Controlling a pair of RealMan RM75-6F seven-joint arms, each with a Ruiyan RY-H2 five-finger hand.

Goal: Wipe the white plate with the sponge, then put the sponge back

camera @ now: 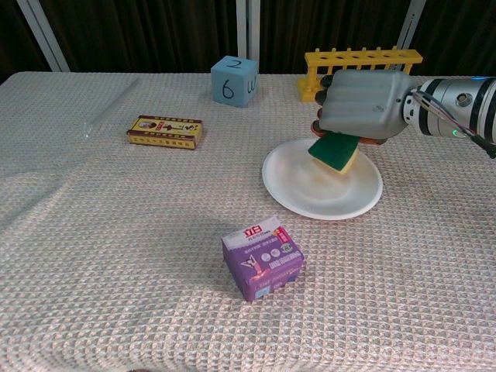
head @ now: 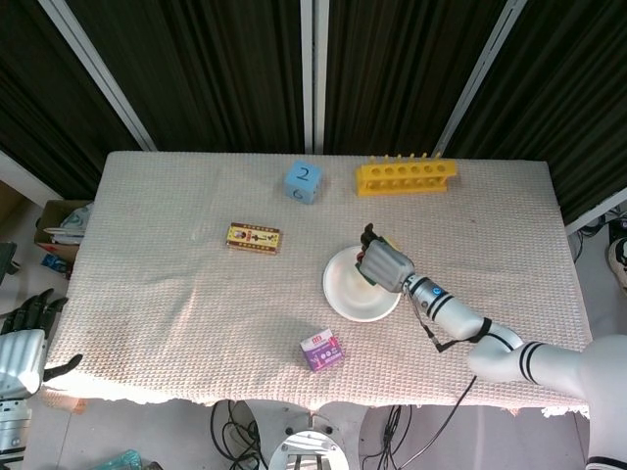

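The white plate lies right of the table's middle. My right hand hangs over it and grips a green-and-yellow sponge, whose lower edge is at the plate's surface near its far side. In the head view the hand hides the sponge almost entirely. My left hand is off the table at the lower left edge of the head view, fingers apart, holding nothing.
A yellow rack stands behind the plate. A blue numbered cube is at the back centre, a flat yellow-brown box to the left, and a purple box in front of the plate.
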